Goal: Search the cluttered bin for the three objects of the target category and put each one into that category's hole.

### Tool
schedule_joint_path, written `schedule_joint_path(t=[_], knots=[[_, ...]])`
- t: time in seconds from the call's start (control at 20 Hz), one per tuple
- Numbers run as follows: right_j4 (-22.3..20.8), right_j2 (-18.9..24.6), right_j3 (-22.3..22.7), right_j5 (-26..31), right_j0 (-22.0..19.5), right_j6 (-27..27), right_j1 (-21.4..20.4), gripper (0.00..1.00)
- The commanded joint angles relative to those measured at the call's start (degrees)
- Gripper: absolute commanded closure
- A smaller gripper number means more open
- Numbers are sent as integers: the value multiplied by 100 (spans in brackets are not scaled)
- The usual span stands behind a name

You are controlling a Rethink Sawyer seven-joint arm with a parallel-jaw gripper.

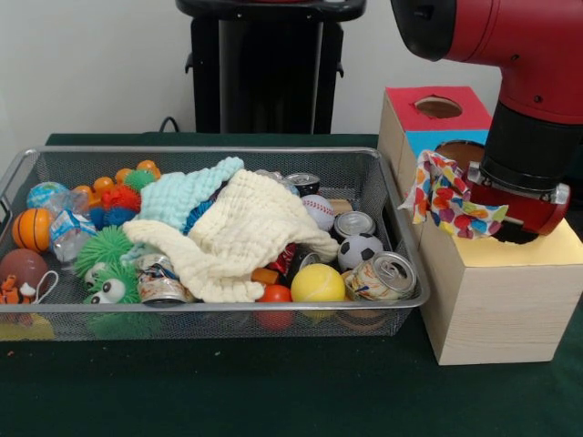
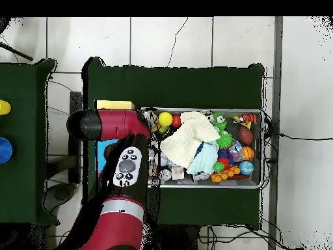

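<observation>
Claw state I cannot tell, beside one spotted cloth over the box.

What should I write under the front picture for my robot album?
Red robot arm dangles a spotted cloth over the wooden box, beside a wire basket full of toys.

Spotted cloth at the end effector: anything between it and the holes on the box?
Nothing visible. The spotted cloth hangs at the end effector over the wooden box, beside the blue section's hole.
</observation>
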Motion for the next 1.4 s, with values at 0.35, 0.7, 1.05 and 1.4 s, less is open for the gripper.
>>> schedule_joint_path(t=[0.35, 0.7, 1.05, 1.4], knots=[[-339, 335, 351, -42, -286, 277, 535, 100], [-298, 379, 385, 321, -333, 166, 327, 100], [-261, 429, 354, 755, -430, 19, 97, 100], [-294, 448, 297, 1043, -488, -84, -46, 100]])
